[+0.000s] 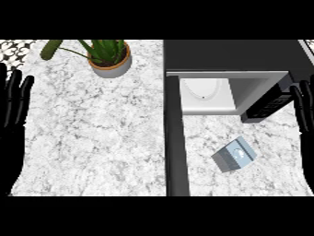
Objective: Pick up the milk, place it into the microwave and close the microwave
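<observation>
Head view: 1 milk carton [234, 156], 1 microwave [234, 55], 1 potted plant [109, 59].

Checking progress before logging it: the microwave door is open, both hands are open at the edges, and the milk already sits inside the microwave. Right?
Not quite. The head view shows the milk lying on the counter in front of the microwave, not inside. The door is open, and the left hand and right hand are open at the edges.

I had just one view, from my head. It looked steeply down on the counter [91, 138], my forearms entering from below.
</observation>
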